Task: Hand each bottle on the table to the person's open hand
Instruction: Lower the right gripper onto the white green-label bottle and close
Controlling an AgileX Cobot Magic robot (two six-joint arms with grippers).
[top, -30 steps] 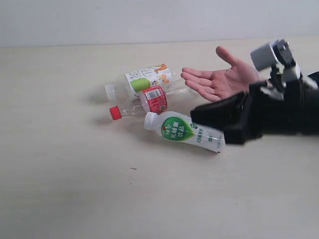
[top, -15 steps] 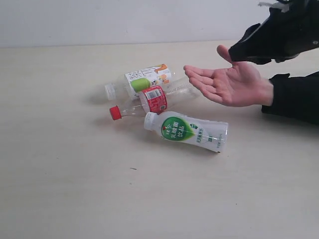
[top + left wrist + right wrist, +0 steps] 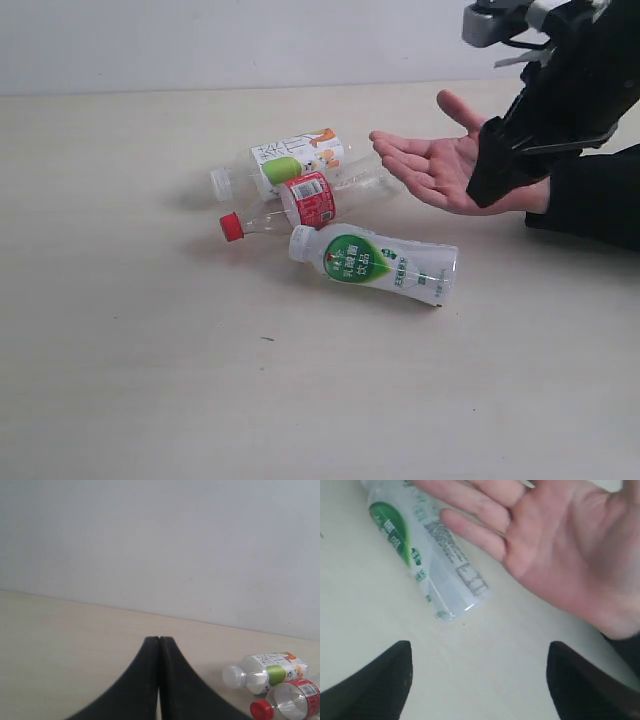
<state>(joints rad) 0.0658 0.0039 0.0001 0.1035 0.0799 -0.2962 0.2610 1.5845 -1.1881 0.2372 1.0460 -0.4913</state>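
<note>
On the pale, wood-grained counter [image 3: 150, 380] three small plastic bottles lie on their sides, huddled close. The rearmost, the fruit-print bottle [image 3: 285, 160], is clear with a white cap and a white label printed in green and orange. Against it lies the red-label bottle [image 3: 305, 203], clear and ribbed, with a red cap and print too small to read. Nearest is the green-and-white bottle [image 3: 375, 262], smooth and milky, with a white cap and Chinese characters on a green oval. Just beyond them the person's open hand [image 3: 440, 165] lies palm up, fingers spread, with a black sleeve. The right gripper [image 3: 480, 650] hangs by that palm, its matte black jaws wide apart and holding nothing. The left gripper [image 3: 159, 642] is pressed fully closed, empty, well away from the hand.
</note>
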